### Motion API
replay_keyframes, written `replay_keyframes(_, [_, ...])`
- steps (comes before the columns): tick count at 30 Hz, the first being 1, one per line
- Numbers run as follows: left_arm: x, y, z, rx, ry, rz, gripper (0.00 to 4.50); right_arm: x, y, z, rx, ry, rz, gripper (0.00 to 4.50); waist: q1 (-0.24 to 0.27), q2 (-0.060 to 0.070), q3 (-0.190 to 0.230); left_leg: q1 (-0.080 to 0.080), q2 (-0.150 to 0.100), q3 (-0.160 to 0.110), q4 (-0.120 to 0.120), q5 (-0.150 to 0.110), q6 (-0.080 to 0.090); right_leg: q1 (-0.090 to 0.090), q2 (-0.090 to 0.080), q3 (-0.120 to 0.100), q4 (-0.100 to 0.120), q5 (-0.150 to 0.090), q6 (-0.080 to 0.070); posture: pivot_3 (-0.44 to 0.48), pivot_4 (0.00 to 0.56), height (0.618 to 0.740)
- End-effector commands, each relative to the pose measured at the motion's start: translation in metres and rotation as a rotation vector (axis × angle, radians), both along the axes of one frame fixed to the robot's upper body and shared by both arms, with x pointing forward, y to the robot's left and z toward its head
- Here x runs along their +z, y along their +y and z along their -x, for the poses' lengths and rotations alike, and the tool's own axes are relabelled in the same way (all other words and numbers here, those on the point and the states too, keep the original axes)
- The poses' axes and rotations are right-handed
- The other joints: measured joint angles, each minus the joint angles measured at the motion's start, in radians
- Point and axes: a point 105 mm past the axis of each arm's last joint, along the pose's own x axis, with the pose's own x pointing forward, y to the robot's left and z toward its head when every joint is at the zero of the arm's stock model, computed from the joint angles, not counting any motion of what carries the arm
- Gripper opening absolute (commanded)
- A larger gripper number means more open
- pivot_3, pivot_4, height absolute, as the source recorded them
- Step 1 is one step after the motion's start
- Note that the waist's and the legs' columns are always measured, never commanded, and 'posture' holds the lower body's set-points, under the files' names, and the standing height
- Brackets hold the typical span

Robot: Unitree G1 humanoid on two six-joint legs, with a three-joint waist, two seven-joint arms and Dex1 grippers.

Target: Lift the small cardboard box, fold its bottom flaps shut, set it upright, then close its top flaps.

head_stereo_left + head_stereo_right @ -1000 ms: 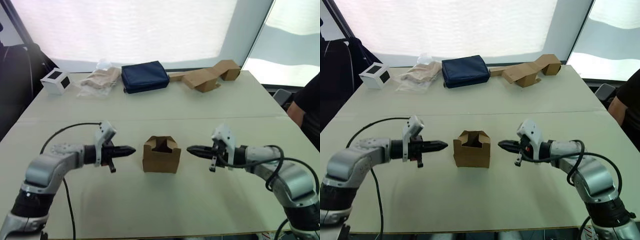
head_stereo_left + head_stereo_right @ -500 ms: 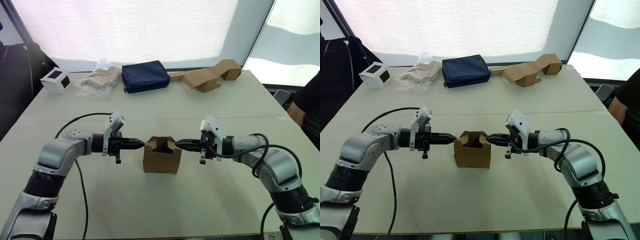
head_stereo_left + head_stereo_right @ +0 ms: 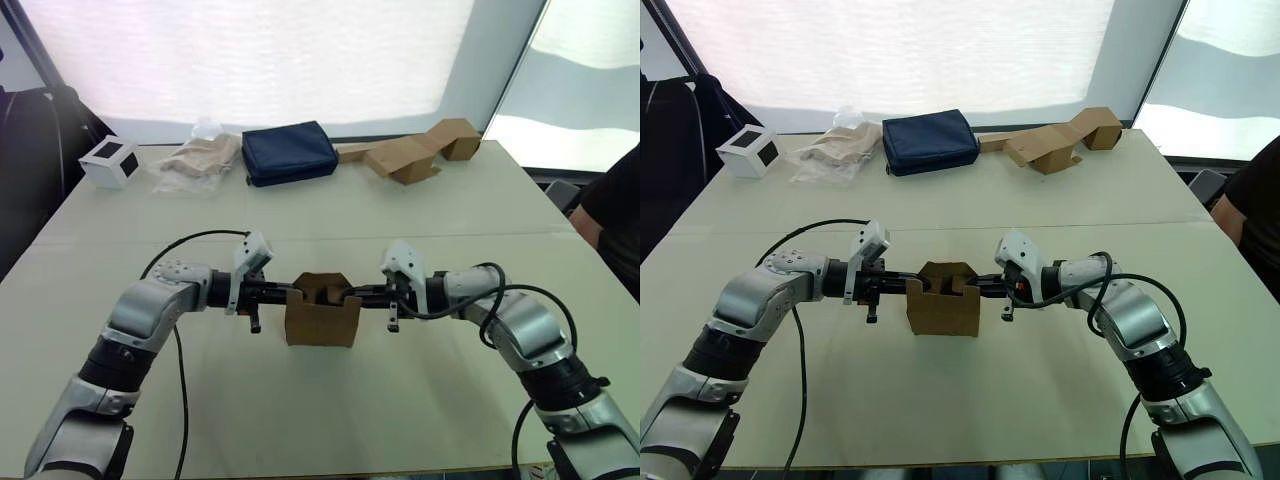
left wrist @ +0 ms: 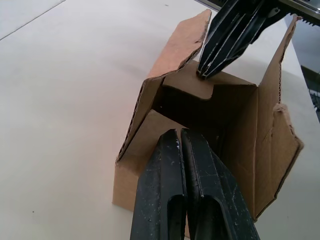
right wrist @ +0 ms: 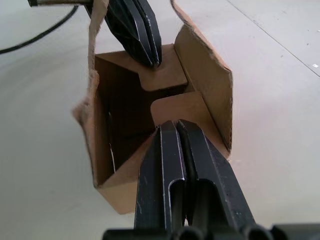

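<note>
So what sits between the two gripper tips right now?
The small cardboard box: in the head views the left gripper and right gripper, both shut, press opposite side flaps inward over its open top.

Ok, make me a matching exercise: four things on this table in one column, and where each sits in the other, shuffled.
Things:
1. box
2. white cube
3. navy pouch
4. flattened cardboard

Places:
A. far edge, robot's right
B. between the two pincers
C. far corner, robot's left
D. far edge, near the middle

Pairs: 1-B, 2-C, 3-D, 4-A. The left pincer and right pincer, both shut, meet the box at its open top from opposite sides.
</note>
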Motion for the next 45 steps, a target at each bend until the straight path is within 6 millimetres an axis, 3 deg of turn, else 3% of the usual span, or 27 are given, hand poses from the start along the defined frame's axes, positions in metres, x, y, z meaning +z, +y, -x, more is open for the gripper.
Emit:
replay_keyframes(1, [0.001, 0.000, 0.001, -0.006, -0.014, -0.003, 0.09, 0.006, 0.006, -0.001, 0.040, -0.040, -0.001, 0.00, 0.000, 0.000, 0.000, 0.000, 0.000, 0.000, 0.000, 0.000, 0.000, 0.000, 0.000, 0.000, 0.000, 0.000, 0.000, 0.000, 0.150, 0.740])
replay_keyframes(6, [0.002, 0.000, 0.001, 0.004, -0.006, 0.017, 0.09, 0.005, 0.005, -0.003, 0.056, -0.062, 0.024, 0.00, 0.000, 0.000, 0.000, 0.000, 0.000, 0.000, 0.000, 0.000, 0.000, 0.000, 0.000, 0.000, 0.000, 0.000, 0.000, 0.000, 0.150, 0.740])
replay_keyframes(8, [0.011, 0.000, -0.001, 0.019, 0.005, 0.068, 0.09, 0.011, 0.005, -0.003, 0.062, -0.073, 0.015, 0.00, 0.001, 0.000, 0.000, 0.000, 0.000, 0.000, 0.000, 0.000, 0.000, 0.000, -0.001, 0.000, 0.000, 0.000, 0.000, 0.000, 0.150, 0.740])
replay_keyframes(14, [0.041, 0.015, -0.003, 0.032, 0.021, 0.162, 0.09, 0.045, -0.008, -0.003, 0.041, -0.133, -0.042, 0.00, 0.000, 0.000, 0.000, 0.000, 0.000, 0.000, 0.000, 0.000, 0.000, 0.000, -0.001, 0.000, 0.000, 0.000, 0.000, 0.000, 0.150, 0.740])
replay_keyframes(17, [0.049, 0.026, -0.018, 0.081, -0.003, 0.163, 0.09, 0.068, -0.021, -0.005, -0.005, -0.180, -0.078, 0.00, 0.001, 0.000, 0.000, 0.000, 0.000, 0.000, 0.000, 0.000, 0.000, 0.000, -0.001, 0.000, 0.000, 0.000, 0.000, 0.000, 0.150, 0.740])
replay_keyframes(20, [0.046, 0.029, -0.031, 0.100, -0.024, 0.140, 0.09, 0.084, -0.024, -0.002, -0.023, -0.200, -0.115, 0.00, 0.001, 0.000, 0.000, 0.000, 0.000, 0.000, 0.000, 0.000, 0.000, 0.000, 0.000, 0.000, 0.000, 0.000, 0.000, 0.000, 0.150, 0.740])
replay_keyframes(23, [0.026, 0.032, -0.050, 0.136, -0.006, 0.101, 0.09, 0.092, -0.017, 0.016, 0.007, -0.225, -0.104, 0.00, 0.001, 0.000, 0.000, 0.000, 0.000, 0.000, 0.000, 0.000, 0.000, 0.000, 0.000, -0.001, 0.000, 0.000, 0.000, 0.000, 0.150, 0.740])
replay_keyframes(28, [-0.008, 0.029, -0.064, 0.121, 0.055, 0.039, 0.09, 0.080, 0.009, 0.061, 0.128, -0.230, -0.017, 0.00, 0.004, 0.000, 0.000, -0.001, -0.001, -0.001, 0.000, 0.000, 0.000, 0.000, 0.000, -0.001, 0.000, 0.000, 0.000, 0.000, 0.150, 0.740])
replay_keyframes(31, [-0.023, 0.024, -0.067, 0.095, 0.087, 0.017, 0.09, 0.066, 0.021, 0.075, 0.146, -0.229, 0.012, 0.00, 0.002, 0.000, 0.000, -0.001, -0.001, -0.001, 0.000, 0.000, 0.000, 0.000, 0.000, -0.001, 0.000, 0.000, 0.000, 0.000, 0.150, 0.740])
replay_keyframes(36, [-0.030, 0.015, -0.065, 0.045, 0.124, 0.029, 0.09, 0.058, 0.030, 0.073, 0.119, -0.240, 0.029, 0.00, -0.001, 0.000, 0.000, -0.001, -0.002, -0.001, 0.001, 0.000, 0.000, 0.000, 0.000, -0.001, 0.000, 0.000, 0.000, 0.000, 0.150, 0.740])
replay_keyframes(41, [-0.036, 0.009, -0.060, -0.001, 0.135, 0.014, 0.09, 0.042, 0.030, 0.055, 0.037, -0.303, 0.127, 0.00, 0.001, 0.000, 0.000, -0.001, -0.002, -0.001, 0.001, 0.000, 0.000, 0.000, 0.000, -0.001, 0.000, 0.000, 0.000, 0.000, 0.150, 0.740])
replay_keyframes(45, [-0.026, 0.004, -0.054, -0.055, 0.155, 0.057, 0.09, 0.036, 0.030, 0.051, 0.032, -0.321, 0.163, 0.00, 0.001, 0.000, 0.000, -0.001, -0.002, -0.001, 0.001, 0.000, 0.000, 0.000, 0.000, -0.001, 0.000, 0.000, 0.000, 0.000, 0.150, 0.740])
